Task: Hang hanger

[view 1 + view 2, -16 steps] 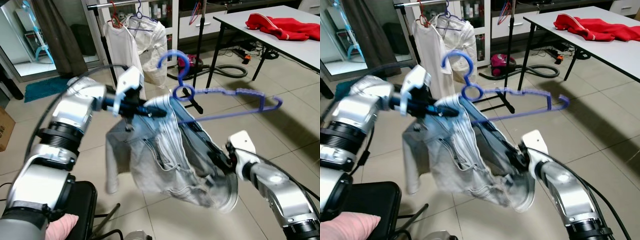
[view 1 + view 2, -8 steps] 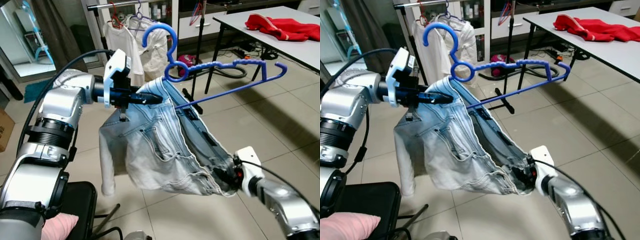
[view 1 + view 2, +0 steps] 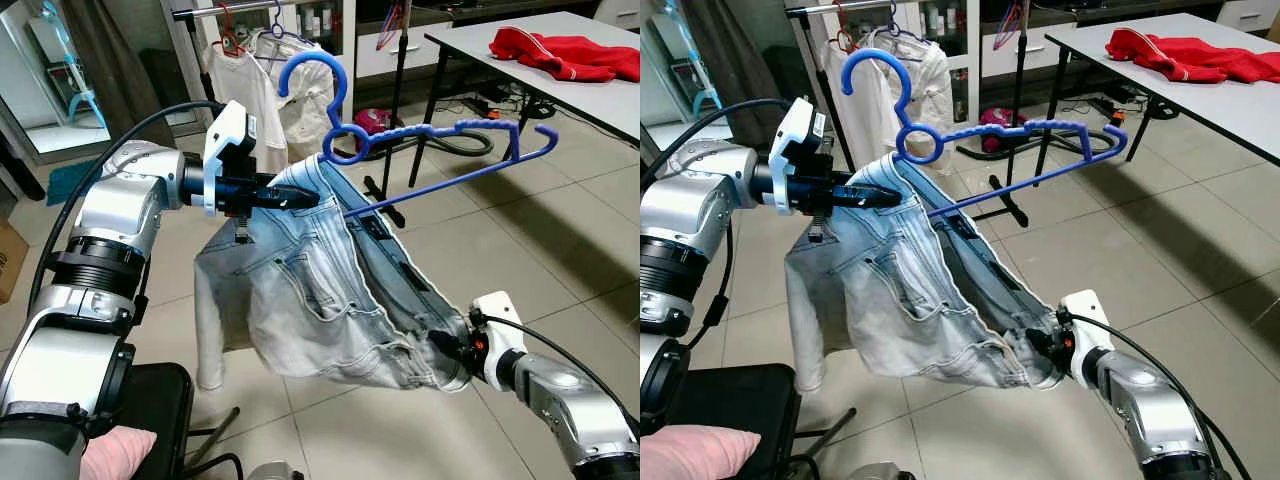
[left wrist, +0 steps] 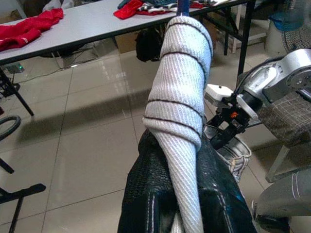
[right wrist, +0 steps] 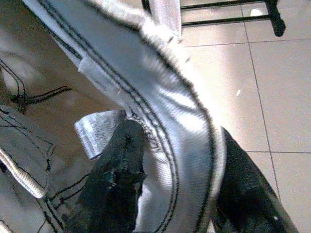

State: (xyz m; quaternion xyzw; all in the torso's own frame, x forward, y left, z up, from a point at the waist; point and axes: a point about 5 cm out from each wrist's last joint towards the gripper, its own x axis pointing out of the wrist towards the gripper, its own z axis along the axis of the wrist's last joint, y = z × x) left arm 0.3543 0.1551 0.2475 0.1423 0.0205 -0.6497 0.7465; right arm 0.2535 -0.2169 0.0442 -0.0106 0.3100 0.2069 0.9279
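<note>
Jeans (image 3: 330,300) hang stretched between the two arms, and over the last second they have risen and opened out: a second ago the denim was bunched low and blurred, the blue hanger (image 3: 430,150) tilted downward, while now the hanger sits level and high with its hook (image 3: 310,75) upright. The left gripper (image 3: 300,198) holds the waistband end up near the hanger's neck; in the left wrist view its fingers (image 4: 160,194) are clenched on a rolled fold of pale fabric. The right gripper (image 3: 455,352) stays low, fingers (image 5: 112,179) open around a seamed edge of the jeans at the far end. Since half a second ago the change is small, a slight shift of hanger and cloth, which suggests the lift is settling.

The clothes rack (image 3: 250,10) stands behind, well apart, with white garments (image 3: 260,90) already on it. A red garment (image 3: 565,52) lies on the worktop (image 3: 470,45) to the right. Judging from this, the hanger's far end is still outside the waistband, and the hook has yet to reach the rail, so getting the waistband over that end is probably what comes next.
</note>
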